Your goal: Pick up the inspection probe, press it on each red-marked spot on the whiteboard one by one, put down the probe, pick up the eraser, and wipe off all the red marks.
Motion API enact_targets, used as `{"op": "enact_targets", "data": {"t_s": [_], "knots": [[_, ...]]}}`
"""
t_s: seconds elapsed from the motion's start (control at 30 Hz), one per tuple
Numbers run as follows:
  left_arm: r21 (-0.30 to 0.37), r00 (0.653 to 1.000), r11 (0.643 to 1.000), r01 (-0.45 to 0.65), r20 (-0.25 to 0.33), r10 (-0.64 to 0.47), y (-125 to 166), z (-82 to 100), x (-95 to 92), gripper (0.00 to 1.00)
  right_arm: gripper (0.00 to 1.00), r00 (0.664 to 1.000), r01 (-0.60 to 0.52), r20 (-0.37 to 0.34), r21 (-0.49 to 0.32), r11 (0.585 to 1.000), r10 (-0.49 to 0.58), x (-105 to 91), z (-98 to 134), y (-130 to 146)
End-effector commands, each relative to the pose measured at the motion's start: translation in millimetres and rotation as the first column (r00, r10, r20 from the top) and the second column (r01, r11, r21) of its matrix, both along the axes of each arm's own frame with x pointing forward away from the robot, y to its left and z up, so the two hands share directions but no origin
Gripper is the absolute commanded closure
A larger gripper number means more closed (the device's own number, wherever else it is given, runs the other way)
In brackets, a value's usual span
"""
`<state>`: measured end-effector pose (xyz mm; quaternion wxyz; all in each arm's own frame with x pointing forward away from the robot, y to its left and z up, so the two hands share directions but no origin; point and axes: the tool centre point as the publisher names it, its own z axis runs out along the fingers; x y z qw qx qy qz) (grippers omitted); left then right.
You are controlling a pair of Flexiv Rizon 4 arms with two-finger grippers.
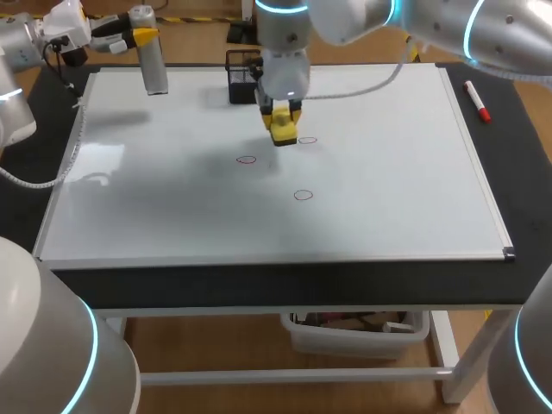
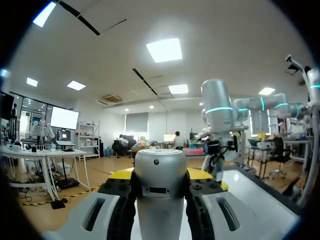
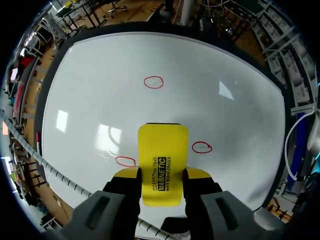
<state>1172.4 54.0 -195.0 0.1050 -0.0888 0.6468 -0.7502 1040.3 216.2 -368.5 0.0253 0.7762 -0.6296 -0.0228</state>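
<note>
on the whiteboard, 3 through 9 o'clock lies open; black basket and eraser crowd 12, the probe hangs at 10.

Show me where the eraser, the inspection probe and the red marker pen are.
eraser (image 3: 162,150), right wrist view, middle of its yellow face.
inspection probe (image 1: 155,69), head view, middle of its silver body.
red marker pen (image 1: 476,99), head view, middle of its barrel.

Eraser between fingers; three red marks on whiteboard
</note>
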Motion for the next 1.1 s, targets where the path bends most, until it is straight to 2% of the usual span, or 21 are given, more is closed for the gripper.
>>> {"op": "enact_targets", "data": {"t_s": [0.03, 0.33, 0.67, 0.9, 1.1], "knots": [[0.0, 1.0, 1.0, -0.001, 0.001, 0.001, 0, 1.0, -0.7, 1.0, 1.0, 1.0, -0.026, 0.002, -0.016, 1.0, 0.026, -0.1, -3, 14], [0.0, 1.0, 1.0, -0.001, 0.001, 0.001, 0, 1.0, -0.7, 1.0, 1.0, 0.996, -0.092, 0.013, -0.02, 0.996, 0.092, -6.0, -14, 42], [0.0, 1.0, 1.0, -0.001, 0.001, 0.001, 0, 1.0, -0.7, 1.0, 1.0, 0.991, -0.126, 0.034, -0.026, 0.992, 0.127, -7.3, -30, 61], [0.0, 1.0, 1.0, -0.001, 0.001, 0.001, 0, 1.0, -0.7, 1.0, 1.0, 0.986, -0.153, 0.066, -0.027, 0.988, 0.155, -12.4, -34, 76], [0.0, 1.0, 1.0, -0.001, 0.001, 0.001, 0, 1.0, -0.7, 1.0, 1.0, 0.981, -0.181, 0.061, -0.028, 0.983, 0.182, -16.0, -37, 86]]}}
